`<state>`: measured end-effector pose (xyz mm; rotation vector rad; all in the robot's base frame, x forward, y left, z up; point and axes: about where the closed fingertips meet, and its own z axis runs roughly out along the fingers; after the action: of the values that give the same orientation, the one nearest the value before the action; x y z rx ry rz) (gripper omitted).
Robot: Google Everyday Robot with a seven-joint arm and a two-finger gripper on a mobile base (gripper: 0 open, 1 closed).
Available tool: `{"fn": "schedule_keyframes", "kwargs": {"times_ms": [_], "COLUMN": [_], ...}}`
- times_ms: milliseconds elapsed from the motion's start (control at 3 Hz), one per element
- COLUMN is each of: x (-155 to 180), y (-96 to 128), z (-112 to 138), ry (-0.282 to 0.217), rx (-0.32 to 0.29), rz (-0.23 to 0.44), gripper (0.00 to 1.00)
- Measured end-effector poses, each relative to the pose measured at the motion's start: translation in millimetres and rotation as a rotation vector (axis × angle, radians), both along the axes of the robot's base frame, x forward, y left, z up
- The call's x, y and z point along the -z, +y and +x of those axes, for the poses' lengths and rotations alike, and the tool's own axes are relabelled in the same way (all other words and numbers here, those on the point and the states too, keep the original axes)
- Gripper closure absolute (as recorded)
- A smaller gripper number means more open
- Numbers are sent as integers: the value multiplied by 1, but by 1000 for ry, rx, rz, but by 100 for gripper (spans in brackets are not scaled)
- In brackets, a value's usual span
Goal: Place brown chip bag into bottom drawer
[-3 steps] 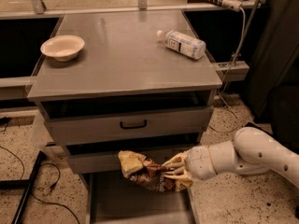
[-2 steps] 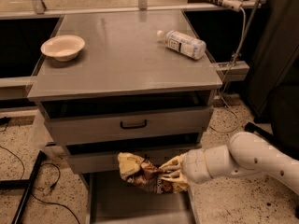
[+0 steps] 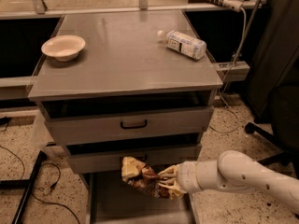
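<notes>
The brown chip bag (image 3: 136, 174) is gripped at its right end by the end effector (image 3: 169, 183), whose pale fingers (image 3: 166, 172) are closed tight onto the crumpled foil. The white arm (image 3: 243, 176) is reached in low from the right. The bag is held just in front of the lower of the two drawer fronts (image 3: 135, 158). It is above the far part of the bottom drawer (image 3: 135, 211), whose flat grey floor lies open beneath it. No contact between bag and floor can be made out.

The placing step is judged to be in hand, with the carry nearly done. For a clean finish, the bag should be lowered straight down rather than swung, since the drawer's right side is crossed by the arm. It should also be kept a little nearer than the drawer front, so the loose left end is not snagged there. The foil is soft and is likely to sag, so the free end is best allowed to touch down first. The grip should be released only once the weight is taken by the floor.

Up on the tabletop (image 3: 121, 59), the bowl (image 3: 63, 46) and the clear bottle (image 3: 183, 44) are well apart from the action.
</notes>
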<state>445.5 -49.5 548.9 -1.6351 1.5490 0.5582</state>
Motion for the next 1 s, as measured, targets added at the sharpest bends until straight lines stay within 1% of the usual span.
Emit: {"fn": "schedule_keyframes", "kwargs": {"times_ms": [333, 667, 1000], "x": [26, 26, 49], "y": [-7, -7, -8], "z": [0, 0, 3], "ry": [-38, -38, -33], "rx": [27, 27, 39], "rz": [51, 51, 25], "gripper": [100, 100, 100]}}
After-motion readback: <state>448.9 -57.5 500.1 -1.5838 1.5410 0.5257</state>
